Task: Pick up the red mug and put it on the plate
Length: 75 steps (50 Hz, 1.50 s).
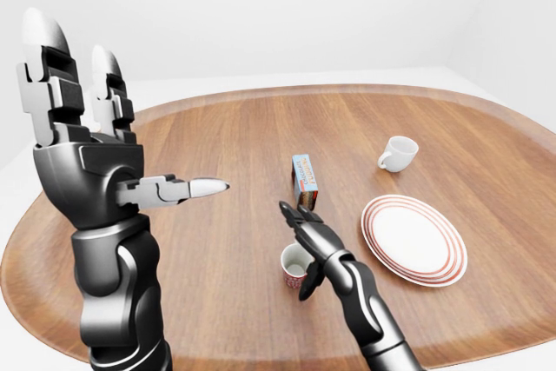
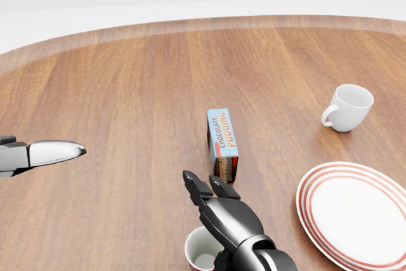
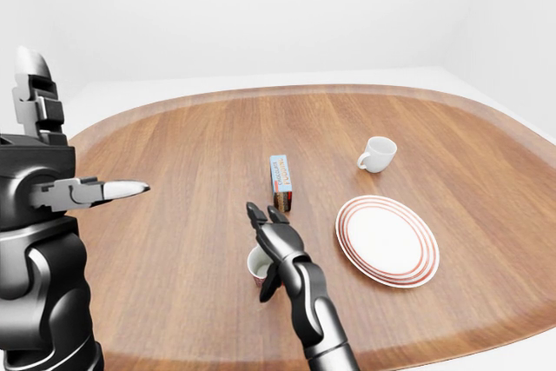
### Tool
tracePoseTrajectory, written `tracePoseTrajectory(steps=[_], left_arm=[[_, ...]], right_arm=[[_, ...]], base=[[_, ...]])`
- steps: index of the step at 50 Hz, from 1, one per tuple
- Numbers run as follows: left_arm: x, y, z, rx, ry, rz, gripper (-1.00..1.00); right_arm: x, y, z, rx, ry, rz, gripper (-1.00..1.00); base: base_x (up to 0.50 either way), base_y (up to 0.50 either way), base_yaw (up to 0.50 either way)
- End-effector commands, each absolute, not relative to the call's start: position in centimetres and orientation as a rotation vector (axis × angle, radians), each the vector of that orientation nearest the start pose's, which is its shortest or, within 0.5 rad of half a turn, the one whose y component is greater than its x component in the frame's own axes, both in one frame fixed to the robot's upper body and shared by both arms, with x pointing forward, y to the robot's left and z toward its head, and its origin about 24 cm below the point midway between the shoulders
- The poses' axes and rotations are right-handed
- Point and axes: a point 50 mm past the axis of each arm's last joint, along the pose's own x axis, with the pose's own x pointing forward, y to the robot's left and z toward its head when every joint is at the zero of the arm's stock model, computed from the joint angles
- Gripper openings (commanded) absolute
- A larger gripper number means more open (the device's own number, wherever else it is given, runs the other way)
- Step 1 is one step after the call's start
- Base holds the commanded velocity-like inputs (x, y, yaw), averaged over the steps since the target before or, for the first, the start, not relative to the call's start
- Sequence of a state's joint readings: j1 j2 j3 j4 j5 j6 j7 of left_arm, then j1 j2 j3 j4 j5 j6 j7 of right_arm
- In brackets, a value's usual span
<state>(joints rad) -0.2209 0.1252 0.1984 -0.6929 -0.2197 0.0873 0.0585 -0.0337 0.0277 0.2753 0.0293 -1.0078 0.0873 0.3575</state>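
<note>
Your right robot hand [image 1: 306,245], fingers spread, hovers over the red mug [image 1: 294,267] on the tabletop [image 1: 217,136], poised to grasp; the plate [image 1: 413,239] waits to its right. Your left robot hand [image 1: 82,149] is raised, open.

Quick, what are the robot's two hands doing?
Left hand: open, raised, holding nothing.
Right hand: open beside the red mug, not gripping it.
</note>
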Motion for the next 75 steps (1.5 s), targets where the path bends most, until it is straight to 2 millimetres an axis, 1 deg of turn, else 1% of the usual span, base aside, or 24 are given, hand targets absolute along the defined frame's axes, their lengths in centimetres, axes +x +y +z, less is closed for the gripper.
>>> tracePoseTrajectory(steps=[1, 7, 20, 33, 38, 43, 49, 56, 62, 63, 64, 65, 75], left_arm=[[21.7, 18.4, 23.7, -0.078, -0.837, 0.062, 1.0], [21.8, 18.4, 23.7, -0.081, -0.833, 0.062, 1.0], [21.7, 18.4, 23.7, -0.078, -0.833, 0.063, 1.0], [21.5, 18.4, 23.9, -0.079, -0.846, 0.061, 1.0], [21.5, 18.5, 23.9, -0.077, -0.845, 0.063, 1.0], [21.5, 18.5, 23.9, -0.077, -0.846, 0.064, 1.0], [21.5, 18.5, 23.9, -0.075, -0.845, 0.064, 1.0], [21.6, 18.5, 23.7, -0.073, -0.836, 0.067, 1.0], [21.7, 18.5, 23.6, -0.072, -0.832, 0.068, 1.0], [21.7, 18.5, 23.6, -0.071, -0.83, 0.069, 1.0], [21.7, 18.5, 23.5, -0.071, -0.826, 0.068, 1.0], [21.7, 18.5, 23.5, -0.071, -0.824, 0.068, 1.0], [21.7, 18.4, 23.2, -0.067, -0.812, 0.067, 1.0]], right_arm=[[25.0, -7.0, 2.2, -1.0, 0.12, 0.544, 1.0], [25.1, -6.9, 2.0, -1.003, 0.127, 0.547, 1.0], [25.2, -7.0, 0.7, -0.996, 0.168, 0.552, 1.0], [25.3, -6.7, 0.0, -0.988, 0.191, 0.562, 1.0], [25.3, -7.0, -0.7, -0.986, 0.216, 0.559, 1.0], [25.5, -6.9, -0.9, -0.992, 0.226, 0.565, 1.0], [26.1, -7.3, -1.6, -0.998, 0.263, 0.562, 1.0], [26.2, -7.6, -2.8, -1.002, 0.31, 0.566, 1.0], [26.2, -7.6, -2.9, -1.002, 0.317, 0.572, 1.0], [26.2, -7.6, -2.8, -1.003, 0.315, 0.569, 0.85], [26.3, -7.6, -2.8, -1.007, 0.312, 0.568, -0.94], [26.2, -7.6, -2.8, -1.008, 0.312, 0.569, -1.0], [25.9, -7.6, -3.0, -1.007, 0.32, 0.577, -1.0]], base=[[0.0, 0.0, 0.0], [0.0, 0.0, 0.0], [0.0, 0.0, 0.0], [0.0, 0.0, 0.0], [0.0, 0.0, 0.0], [0.0, 0.0, 0.0], [0.0, 0.0, 0.0], [0.0, 0.0, 0.0], [0.0, 0.0, 0.0], [0.0, 0.0, 0.0], [0.0, 0.0, 0.0], [0.0, 0.0, 0.0], [0.0, 0.0, 0.0]])
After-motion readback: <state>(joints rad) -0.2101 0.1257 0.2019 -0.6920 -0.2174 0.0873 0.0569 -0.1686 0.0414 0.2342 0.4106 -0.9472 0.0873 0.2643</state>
